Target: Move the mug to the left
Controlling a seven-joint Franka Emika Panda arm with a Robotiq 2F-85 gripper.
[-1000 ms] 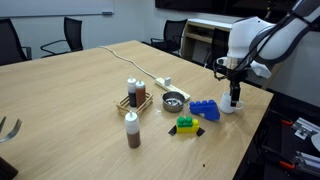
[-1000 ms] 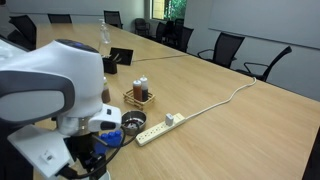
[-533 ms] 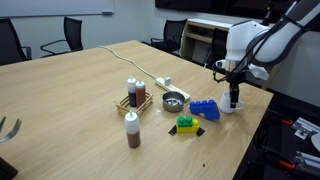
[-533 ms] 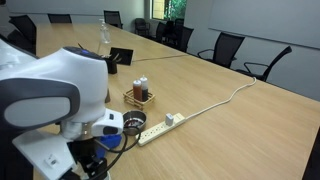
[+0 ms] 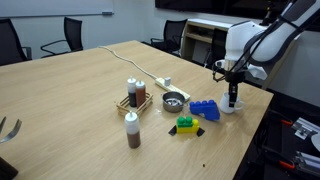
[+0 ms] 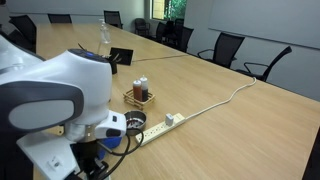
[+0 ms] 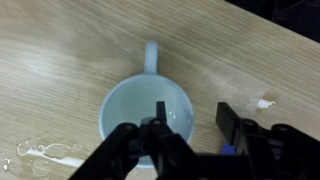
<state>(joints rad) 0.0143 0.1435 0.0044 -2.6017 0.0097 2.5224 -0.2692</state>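
Note:
The small white mug (image 7: 128, 112) stands upright on the wooden table, handle pointing to the top of the wrist view. In an exterior view it (image 5: 229, 107) sits near the table's edge, just beside the blue block (image 5: 204, 109). My gripper (image 7: 193, 125) is lowered over it and open. One finger is inside the mug and the other outside its rim, with a gap still showing on the outer side. In an exterior view the gripper (image 5: 235, 99) points straight down into the mug. In the other exterior view my arm hides the mug.
A metal bowl (image 5: 174, 100), a green and yellow block (image 5: 186, 124), a caddy with bottles (image 5: 134, 97), a sauce bottle (image 5: 132, 130) and a white power strip (image 5: 151, 85) with cable lie beside the mug. The table edge (image 5: 255, 125) is close. Office chairs surround the table.
The arm has shifted only slightly. The mug has not moved.

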